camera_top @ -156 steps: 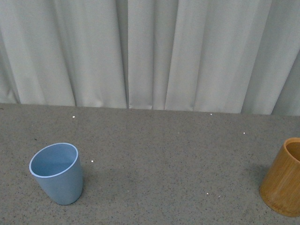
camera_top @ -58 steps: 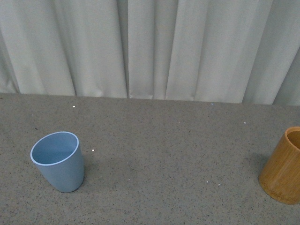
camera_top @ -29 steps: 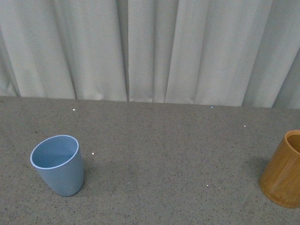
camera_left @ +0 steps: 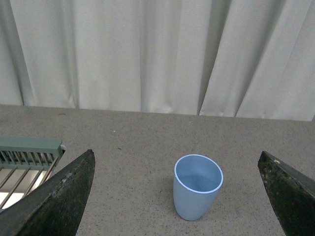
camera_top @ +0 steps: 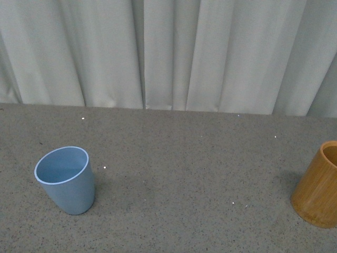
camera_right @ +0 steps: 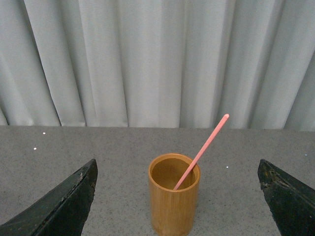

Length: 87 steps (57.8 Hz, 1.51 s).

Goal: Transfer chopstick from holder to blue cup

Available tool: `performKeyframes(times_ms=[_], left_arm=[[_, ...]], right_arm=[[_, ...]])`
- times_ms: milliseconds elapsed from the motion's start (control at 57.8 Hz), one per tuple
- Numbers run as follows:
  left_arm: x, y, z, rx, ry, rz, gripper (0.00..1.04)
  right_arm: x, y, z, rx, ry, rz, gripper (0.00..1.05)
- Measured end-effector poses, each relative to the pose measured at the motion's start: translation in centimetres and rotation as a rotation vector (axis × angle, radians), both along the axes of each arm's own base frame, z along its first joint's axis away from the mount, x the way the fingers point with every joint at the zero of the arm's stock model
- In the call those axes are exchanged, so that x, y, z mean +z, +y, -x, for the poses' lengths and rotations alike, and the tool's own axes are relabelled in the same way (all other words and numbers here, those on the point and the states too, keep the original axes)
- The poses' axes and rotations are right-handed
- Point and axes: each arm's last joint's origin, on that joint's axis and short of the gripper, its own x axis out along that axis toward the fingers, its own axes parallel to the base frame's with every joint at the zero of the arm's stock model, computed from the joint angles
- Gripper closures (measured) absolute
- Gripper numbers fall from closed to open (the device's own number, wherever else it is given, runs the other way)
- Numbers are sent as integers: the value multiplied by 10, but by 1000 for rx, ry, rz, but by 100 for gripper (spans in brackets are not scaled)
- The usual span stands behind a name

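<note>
The light blue cup (camera_top: pixel 67 179) stands upright and empty at the front left of the grey table; it also shows in the left wrist view (camera_left: pixel 197 186). The orange-brown holder (camera_top: pixel 319 185) stands at the right edge of the front view, cut off; the right wrist view shows it whole (camera_right: pixel 173 194) with one salmon-pink chopstick (camera_right: pixel 202 151) leaning out of it. My left gripper (camera_left: pixel 179 196) is open, well back from the cup. My right gripper (camera_right: pixel 177 196) is open, well back from the holder. Neither arm shows in the front view.
A white pleated curtain (camera_top: pixel 168 52) hangs behind the table's far edge. A green slatted rack (camera_left: pixel 27 157) lies on the table beside the left gripper in the left wrist view. Small white specks dot the grey tabletop (camera_top: pixel 184 174).
The front view has shifted slightly up and down between frames; the cup and holder keep their places on the table.
</note>
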Motion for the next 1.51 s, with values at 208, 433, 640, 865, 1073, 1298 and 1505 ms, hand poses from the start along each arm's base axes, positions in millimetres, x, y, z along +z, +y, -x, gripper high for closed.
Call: performKeyframes(times_ms=[208, 433, 640, 865, 1073, 1298, 1505], left_arm=[[0, 0, 0, 0, 0, 0, 7], [0, 0, 0, 0, 0, 0, 7], [-5, 2, -10, 197, 141, 256, 7], [-3, -1, -47, 284, 138, 641, 7], [-4, -11, -91, 308, 219, 648, 7], [-15, -23, -126, 336, 323, 612, 7], [-32, -40, -140, 324, 443, 557, 7]], right_arm=[[0, 0, 0, 0, 0, 0, 10], [0, 0, 0, 0, 0, 0, 10], [0, 0, 0, 0, 1, 0, 10], [0, 0, 0, 0, 0, 0, 10], [0, 0, 0, 0, 0, 0, 10], [0, 0, 0, 0, 0, 0, 10], [0, 0, 0, 0, 0, 0, 10]])
